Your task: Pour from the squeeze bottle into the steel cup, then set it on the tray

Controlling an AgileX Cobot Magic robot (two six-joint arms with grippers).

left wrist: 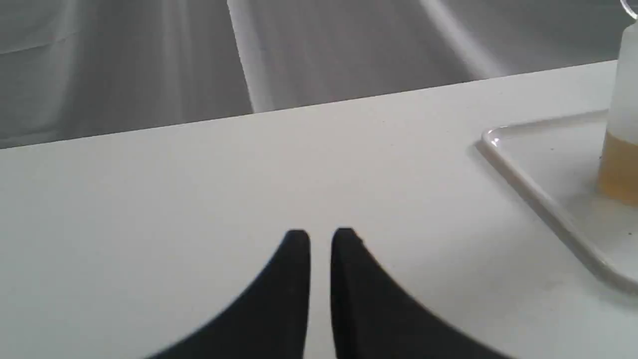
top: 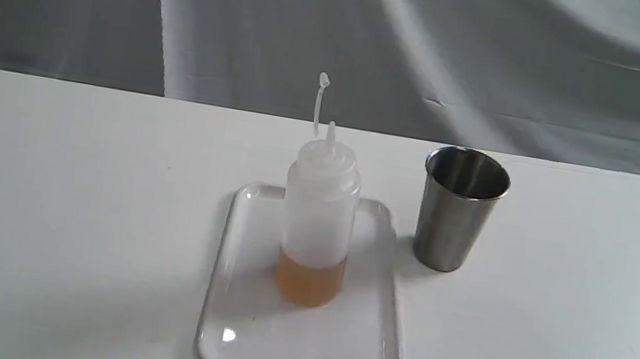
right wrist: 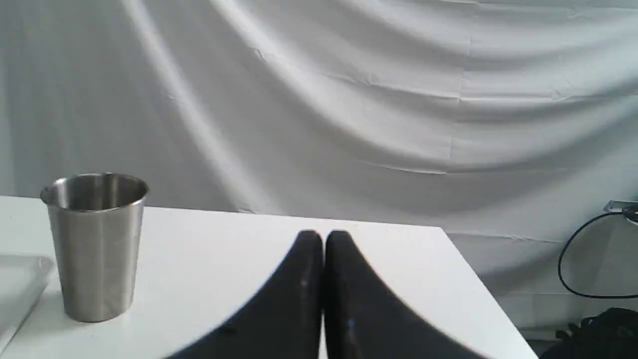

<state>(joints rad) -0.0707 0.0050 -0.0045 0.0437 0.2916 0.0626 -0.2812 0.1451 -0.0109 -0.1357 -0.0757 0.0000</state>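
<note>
The squeeze bottle stands upright on the white tray, amber liquid in its lower part, its cap strap sticking up. To its right, off the tray, the steel cup stands upright on the table. Neither gripper shows in the exterior view. In the left wrist view my left gripper is nearly shut with a thin gap and nothing between its fingers, left of the tray and bottle. In the right wrist view my right gripper is shut and empty, to the right of the cup.
A white table carries everything, backed by a grey draped cloth. The table's right end shows in the right wrist view, with a black cable and a dark bag beyond it.
</note>
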